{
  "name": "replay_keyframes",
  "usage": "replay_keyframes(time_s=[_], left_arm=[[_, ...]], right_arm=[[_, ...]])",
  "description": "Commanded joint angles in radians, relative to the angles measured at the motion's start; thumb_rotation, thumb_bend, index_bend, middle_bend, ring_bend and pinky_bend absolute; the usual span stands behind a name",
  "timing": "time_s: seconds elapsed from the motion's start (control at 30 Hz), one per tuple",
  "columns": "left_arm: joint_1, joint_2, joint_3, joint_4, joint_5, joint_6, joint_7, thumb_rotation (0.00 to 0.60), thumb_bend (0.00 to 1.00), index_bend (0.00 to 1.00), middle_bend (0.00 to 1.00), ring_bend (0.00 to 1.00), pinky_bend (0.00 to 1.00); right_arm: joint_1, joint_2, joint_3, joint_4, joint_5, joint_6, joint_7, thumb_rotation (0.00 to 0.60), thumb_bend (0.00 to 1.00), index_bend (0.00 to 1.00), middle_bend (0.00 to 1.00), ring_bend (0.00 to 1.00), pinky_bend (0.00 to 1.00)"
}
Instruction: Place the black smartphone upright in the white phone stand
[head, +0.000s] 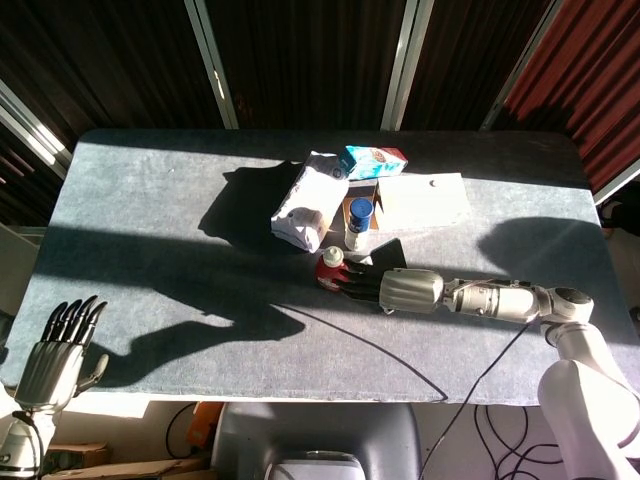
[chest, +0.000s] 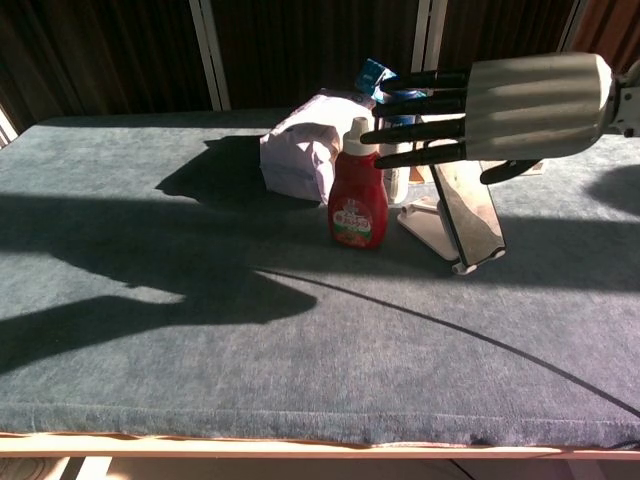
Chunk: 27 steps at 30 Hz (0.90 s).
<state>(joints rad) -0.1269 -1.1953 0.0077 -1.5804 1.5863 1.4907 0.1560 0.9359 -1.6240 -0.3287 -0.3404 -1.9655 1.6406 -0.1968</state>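
Black smartphone (chest: 468, 207) leans long-axis-up in white stand (chest: 432, 230) (right hand (chest: 500, 100) hovers, fingers spread, empty).

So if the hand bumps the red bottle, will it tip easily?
Probably yes. The red bottle stands upright, taller than it is wide, so a sideways knock from the right hand could topple it. It looks round, so it might then roll on the table.
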Motion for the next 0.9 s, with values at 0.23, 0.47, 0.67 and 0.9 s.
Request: replay_keyframes(time_s=[0.23,0.47,0.67,0.9], left_arm=[[0.032,0.020,0.003,0.005,0.030,0.068,-0.044,0.600,0.37,0.00,0.01,0.00,0.06],[0.049,0.022,-0.006,0.013,0.029,0.100,-0.056,0.600,0.37,0.00,0.00,0.00,0.06],[0.051,0.022,-0.008,0.013,0.030,0.099,-0.051,0.600,0.37,0.00,0.00,0.00,0.06],[0.051,0.019,-0.007,0.007,0.032,0.091,-0.036,0.600,0.36,0.00,0.00,0.00,0.06]], right_arm=[[-0.381,0.087,0.185,-0.801,0.259,0.286,-0.243,0.600,0.27,0.00,0.00,0.00,0.00],[-0.624,0.272,0.074,-1.285,0.432,0.229,-0.270,0.600,0.27,0.00,0.00,0.00,0.00],[-0.674,0.296,0.155,-1.275,0.578,0.134,-0.120,0.600,0.27,0.00,0.00,0.00,0.00],[-0.679,0.330,0.205,-1.267,0.601,0.025,-0.084,0.600,0.27,0.00,0.00,0.00,0.00]])
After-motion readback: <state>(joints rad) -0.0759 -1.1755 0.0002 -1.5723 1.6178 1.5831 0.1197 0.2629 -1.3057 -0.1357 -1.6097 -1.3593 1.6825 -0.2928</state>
